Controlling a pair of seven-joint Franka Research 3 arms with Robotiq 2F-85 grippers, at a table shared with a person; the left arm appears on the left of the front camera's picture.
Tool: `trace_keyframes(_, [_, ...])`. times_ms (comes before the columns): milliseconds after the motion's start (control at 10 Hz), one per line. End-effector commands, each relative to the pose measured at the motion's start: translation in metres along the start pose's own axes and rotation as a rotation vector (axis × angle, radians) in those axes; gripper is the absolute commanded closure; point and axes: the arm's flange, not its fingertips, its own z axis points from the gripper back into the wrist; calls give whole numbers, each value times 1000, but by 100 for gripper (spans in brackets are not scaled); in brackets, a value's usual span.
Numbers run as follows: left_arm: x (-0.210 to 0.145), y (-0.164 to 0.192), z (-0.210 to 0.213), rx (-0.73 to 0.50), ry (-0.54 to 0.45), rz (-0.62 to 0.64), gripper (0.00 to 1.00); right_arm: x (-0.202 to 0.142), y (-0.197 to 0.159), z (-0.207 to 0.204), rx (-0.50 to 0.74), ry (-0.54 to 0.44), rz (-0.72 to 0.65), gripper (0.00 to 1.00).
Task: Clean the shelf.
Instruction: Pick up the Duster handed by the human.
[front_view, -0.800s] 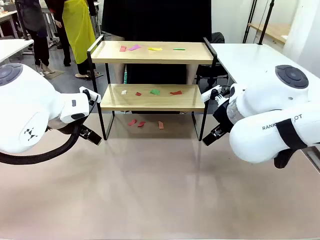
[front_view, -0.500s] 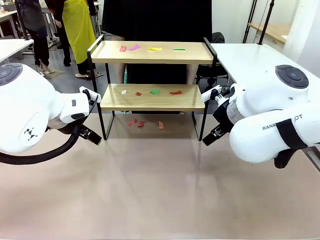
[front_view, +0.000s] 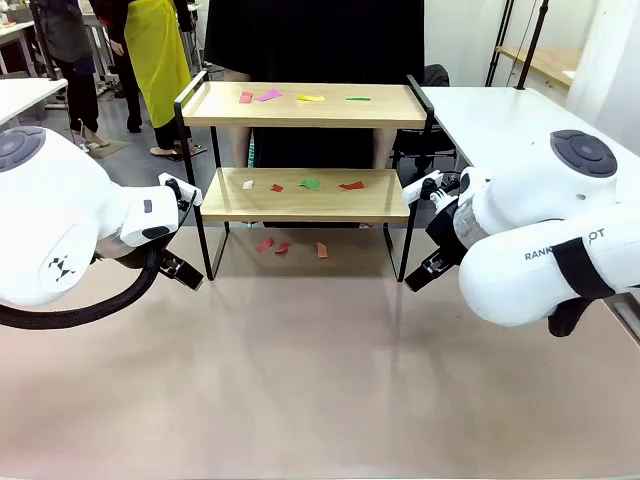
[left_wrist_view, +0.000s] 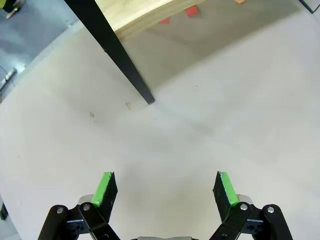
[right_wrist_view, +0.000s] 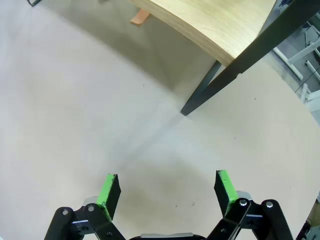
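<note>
Shelf (front_view: 300, 118) flanked, left end effector (left_wrist_view: 165, 181) pitched down by its leg, gaping empty, right end effector (right_wrist_view: 166, 183) likewise.

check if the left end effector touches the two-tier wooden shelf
Apart. Left wrist view shows bare tabletop between left end effector and the shelf leg.

Bright, even overhead light — soft shadow under shelf (front_view: 305, 195); wrist views sharp, bowed at edges.

- Right arm (front_view: 545, 250): dark letters "RANK" on the white casing, then "OT" past a black strap (front_view: 575, 272) that hides the letters between.
- Left arm (front_view: 50, 230): small black emblem (front_view: 60, 267), no readable letters.
</note>
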Motion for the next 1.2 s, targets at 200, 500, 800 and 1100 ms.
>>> trace_keyframes(200, [11, 12, 12, -47, -42, 30, 0, 18, -14, 20, 15, -46, -18, 0])
trace_keyframes(500, [25, 70, 73, -176, -119, 39, 0, 31, -60, 78, 51, -151, -55, 0])
trace_keyframes(800, [8, 139, 117, -371, -212, -105, 0, -1, -131, 135, 195, -336, 51, 0])
trace_keyframes(1100, [-25, 217, 114, -562, -347, -330, 0, -51, -231, 140, 281, -461, 126, 0])
